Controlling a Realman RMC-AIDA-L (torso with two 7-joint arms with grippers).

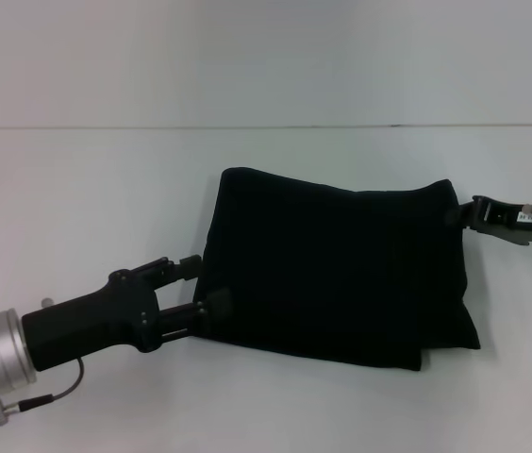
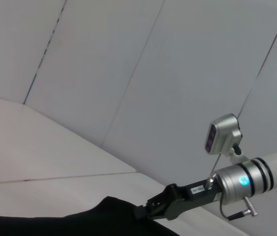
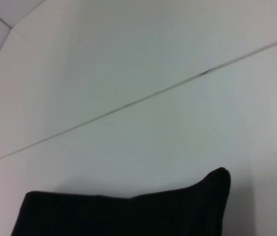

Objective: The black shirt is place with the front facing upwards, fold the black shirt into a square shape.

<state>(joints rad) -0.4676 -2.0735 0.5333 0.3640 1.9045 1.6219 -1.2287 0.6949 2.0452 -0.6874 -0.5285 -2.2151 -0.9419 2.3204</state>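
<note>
My left gripper (image 1: 205, 285) stands with fingers apart at the near left edge of the black shirt (image 1: 332, 269), one finger either side of the hem, not visibly clamped. My right gripper (image 1: 462, 213) pinches the shirt's far right corner. The shirt lies folded to a rough rectangle (no lettering showing) on the white table (image 1: 87, 198). I judge that a square needs both edges kept level and any slack smoothed outward.

No text can be read. The folded black cloth shirt (image 1: 332, 269) shows only plain fabric, no lettering visible. A small white label on the right tool (image 1: 462, 215) is too small to read.
</note>
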